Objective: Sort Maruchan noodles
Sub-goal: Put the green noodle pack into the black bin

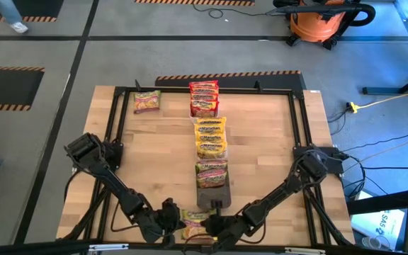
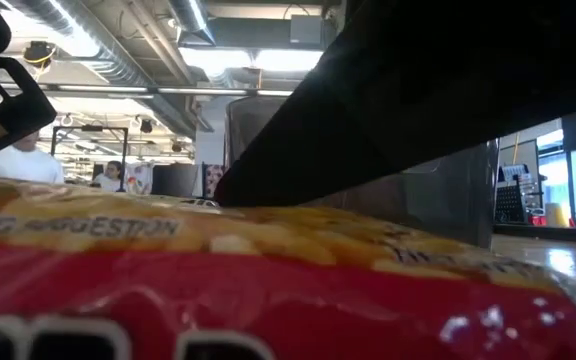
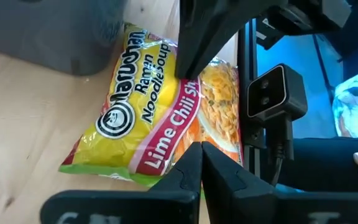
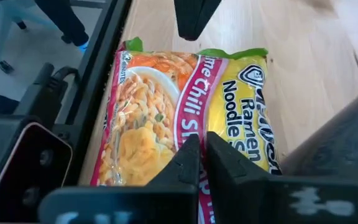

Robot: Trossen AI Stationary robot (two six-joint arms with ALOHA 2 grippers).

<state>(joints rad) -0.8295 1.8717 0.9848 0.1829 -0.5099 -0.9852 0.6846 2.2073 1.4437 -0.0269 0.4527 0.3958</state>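
Both claws, left (image 1: 170, 225) and right (image 1: 218, 225), closed at the lime-chili packet (image 1: 195, 223) at bottom centre of the counter (image 1: 261, 142), below the sorted column (image 1: 210, 134).

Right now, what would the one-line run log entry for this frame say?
task: sort noodles | left claw: shut, over green-and-pink crinkly plastic Lime Chili ramen packet at near table edge | right claw: shut, same packet | not lifted
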